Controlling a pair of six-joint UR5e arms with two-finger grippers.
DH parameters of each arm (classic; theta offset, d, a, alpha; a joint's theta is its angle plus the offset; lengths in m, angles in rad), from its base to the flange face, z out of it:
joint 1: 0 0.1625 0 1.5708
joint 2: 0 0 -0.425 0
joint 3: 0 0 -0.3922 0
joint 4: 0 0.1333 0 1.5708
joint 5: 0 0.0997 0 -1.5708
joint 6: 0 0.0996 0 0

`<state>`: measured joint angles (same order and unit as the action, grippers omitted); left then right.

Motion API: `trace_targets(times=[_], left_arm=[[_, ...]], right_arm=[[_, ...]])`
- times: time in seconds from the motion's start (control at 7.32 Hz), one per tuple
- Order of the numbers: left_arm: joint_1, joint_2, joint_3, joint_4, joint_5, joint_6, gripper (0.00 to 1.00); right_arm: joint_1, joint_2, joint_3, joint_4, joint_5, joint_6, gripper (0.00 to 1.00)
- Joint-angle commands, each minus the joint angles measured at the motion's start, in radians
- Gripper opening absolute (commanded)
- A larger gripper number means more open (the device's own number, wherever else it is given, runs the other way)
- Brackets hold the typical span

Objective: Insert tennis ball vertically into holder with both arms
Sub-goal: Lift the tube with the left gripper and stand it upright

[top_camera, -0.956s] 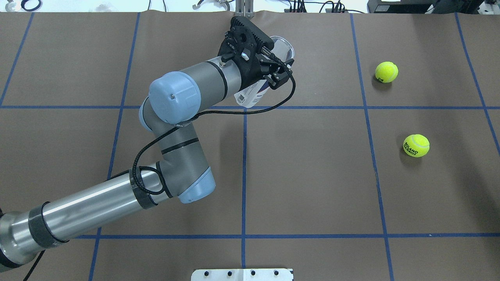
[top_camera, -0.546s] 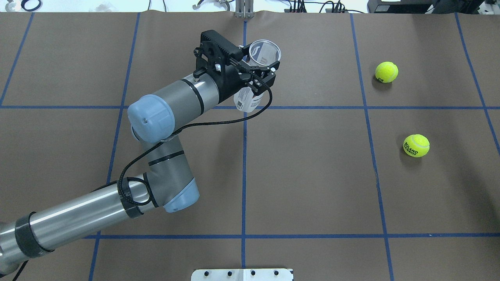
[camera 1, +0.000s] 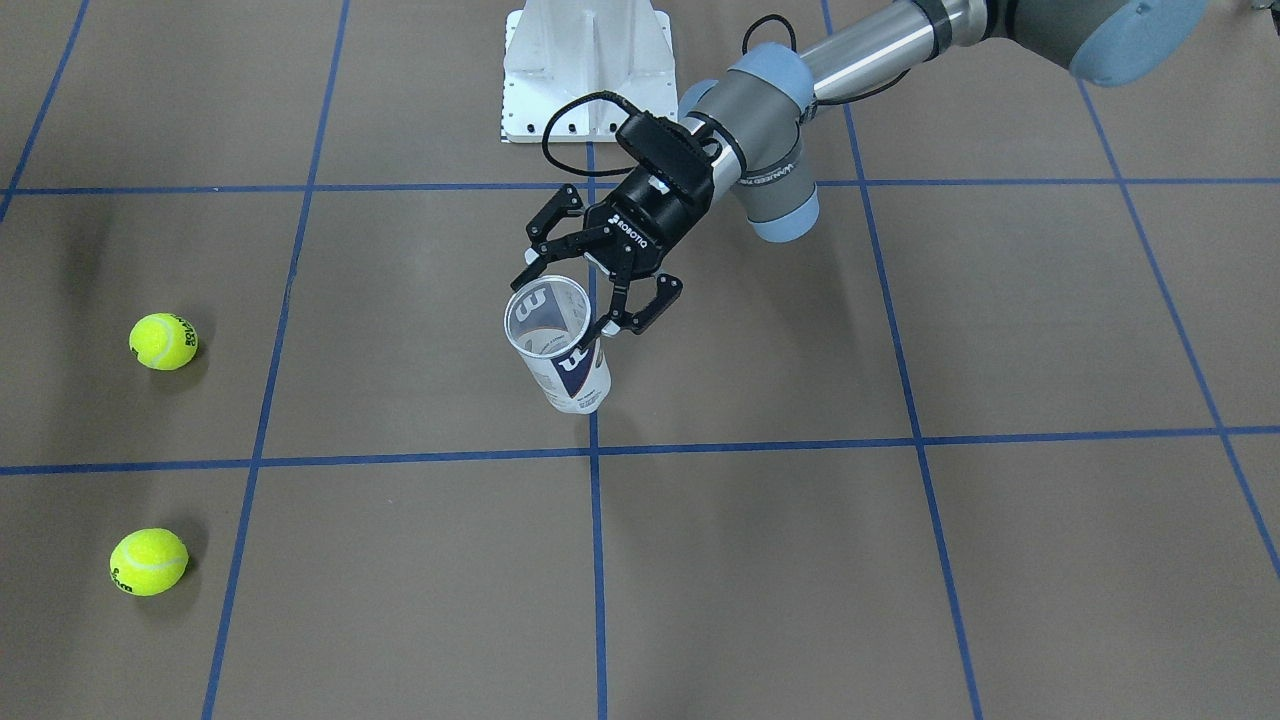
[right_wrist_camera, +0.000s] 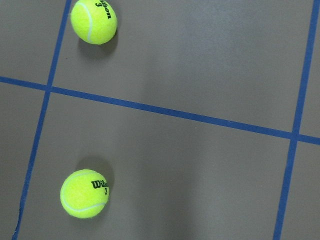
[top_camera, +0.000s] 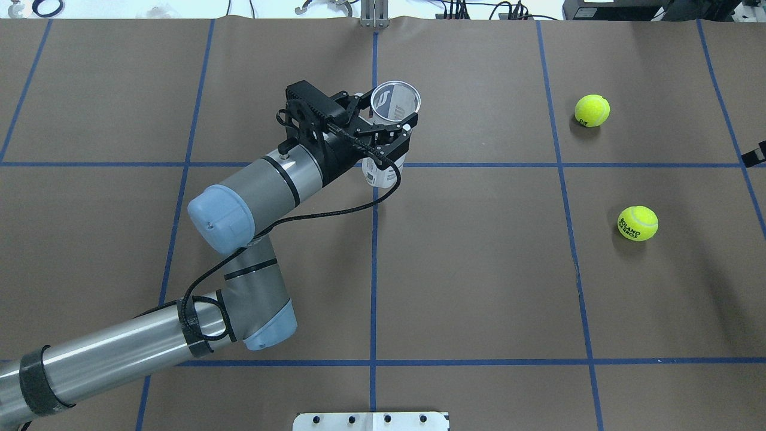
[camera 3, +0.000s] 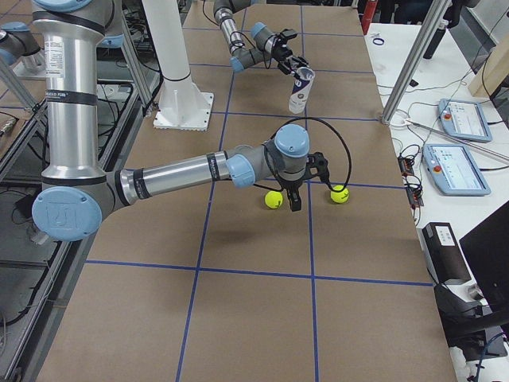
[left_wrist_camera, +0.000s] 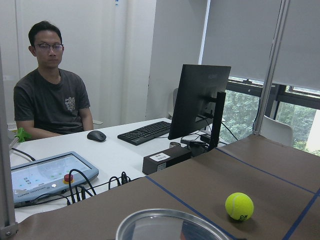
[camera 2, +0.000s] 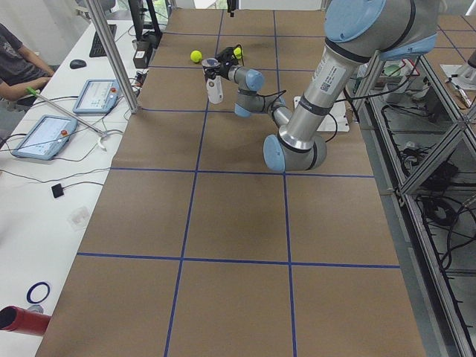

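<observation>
The holder (top_camera: 378, 173) is a clear can with a silver rim and a white and navy label. It stands upright near the table's centre line, open end up, and also shows in the front view (camera 1: 574, 378). My left gripper (top_camera: 390, 117) is shut on it just below the rim, fingers on either side (camera 1: 565, 305). The rim (left_wrist_camera: 170, 224) fills the bottom of the left wrist view. Two yellow tennis balls (top_camera: 592, 111) (top_camera: 638, 223) lie on the right. My right gripper (camera 3: 295, 199) hovers between them; it is open.
The table has brown paper with blue tape lines (top_camera: 374, 263). The white pedestal (camera 1: 586, 70) stands at the robot's side. Past the far edge are a desk with tablets (camera 2: 44, 137), a monitor (left_wrist_camera: 197, 107) and a seated operator (left_wrist_camera: 47, 100).
My left arm has turned the holder from tilted to upright and drawn it left and nearer. A bit of the right arm has come in at the overhead view's right edge.
</observation>
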<state>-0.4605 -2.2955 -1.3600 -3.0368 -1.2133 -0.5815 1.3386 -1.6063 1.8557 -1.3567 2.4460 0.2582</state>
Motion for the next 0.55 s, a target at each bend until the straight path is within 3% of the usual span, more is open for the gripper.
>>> trace_targets(times=[0.0,0.41], left_arm=[[0.025,0.004,0.004,-0.025,0.021,-0.024,0.81],[0.034,0.016,0.002,-0.034,0.021,-0.084,0.81]], right_arm=[[-0.054,-0.001,0.002,0.071,-0.008,0.105,0.99],[-0.206,0.006,0.005,0.079,-0.123,0.224,0.99]])
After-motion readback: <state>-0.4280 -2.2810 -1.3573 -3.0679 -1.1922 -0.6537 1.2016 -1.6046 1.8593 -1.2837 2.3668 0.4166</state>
